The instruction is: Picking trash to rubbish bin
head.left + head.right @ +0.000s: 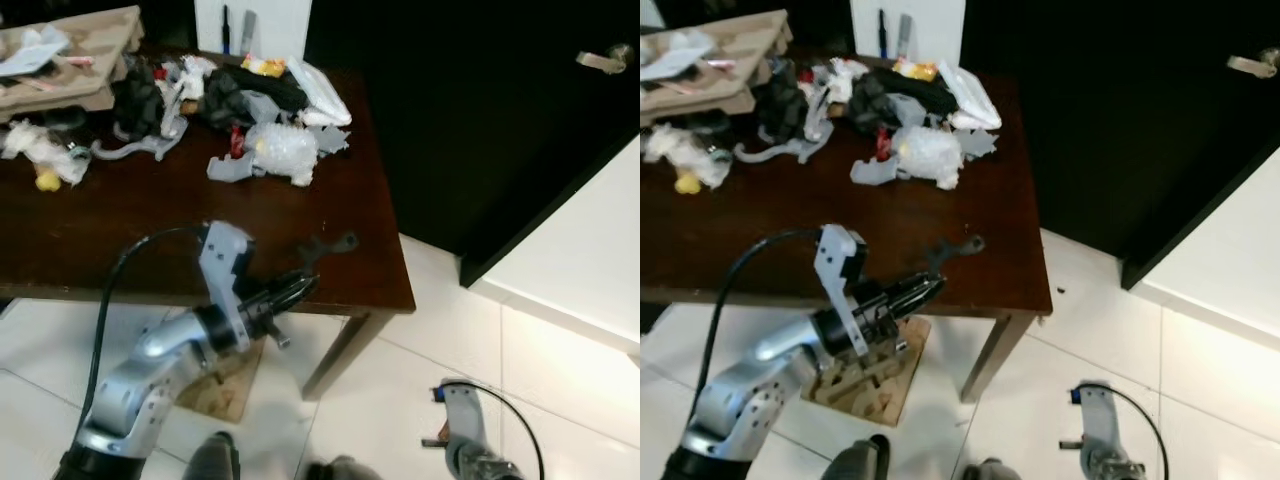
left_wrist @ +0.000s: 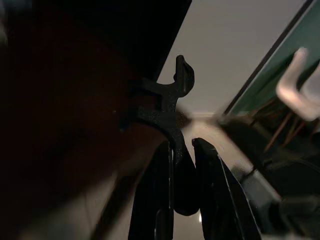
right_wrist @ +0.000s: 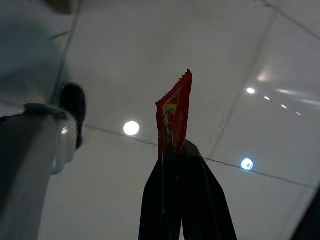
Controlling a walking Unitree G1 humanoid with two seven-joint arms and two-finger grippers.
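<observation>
Fingers of the left gripper [image 2: 181,150] clamped on a black plastic scrap [image 2: 167,107], right at the front edge of the dark brown worktop [image 1: 120,225]. Odd hooked shape, flat, with a curled tip and a side prong. Sticks out past the fingertips over the worktop's near right corner. Rest of it tucked between the fingers, so can't tell the full outline. Right gripper [image 3: 175,150] down low over the white floor tiles [image 1: 560,380], pinched shut on a red wrapper [image 3: 175,117] with a zigzag edge and a yellow patch. Print too small to read. Pile of grey, black and white trash [image 1: 235,110] at the far side, well apart from both.
</observation>
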